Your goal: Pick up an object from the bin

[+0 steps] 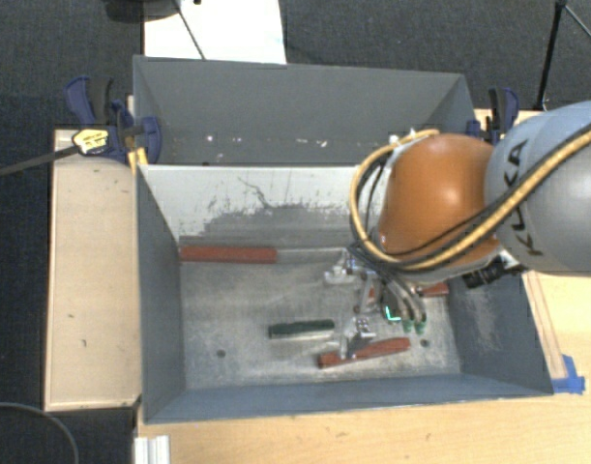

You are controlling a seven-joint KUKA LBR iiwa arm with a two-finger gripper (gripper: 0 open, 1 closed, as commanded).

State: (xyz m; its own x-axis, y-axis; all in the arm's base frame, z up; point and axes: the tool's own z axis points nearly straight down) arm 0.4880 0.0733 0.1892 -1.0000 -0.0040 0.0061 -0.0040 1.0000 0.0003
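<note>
1. A grey bin (169, 288) seen from above. The arm (551, 191), with an orange cover (435, 196) at its wrist, reaches in from the right. Its claw (359, 334) hangs low over the bin floor.
2. Just in front of the claw, almost under it, lies a red stick (372, 350). Its long axis runs nearly left to right, with the right end tipped slightly toward the back. The claw sits over its left half, seemingly touching it.
3. Just left of the claw lies a dark stick (302, 329), also running left to right.
4. Well to the claw's left and farther back lies a longer red bar (227, 254).
5. I cannot tell how far the claw is open, nor whether it has hold of anything; the wrist hides much of it.
6. My judgement: the red stick is the nearest candidate. A grip should close across its narrow width, front to back.
</note>
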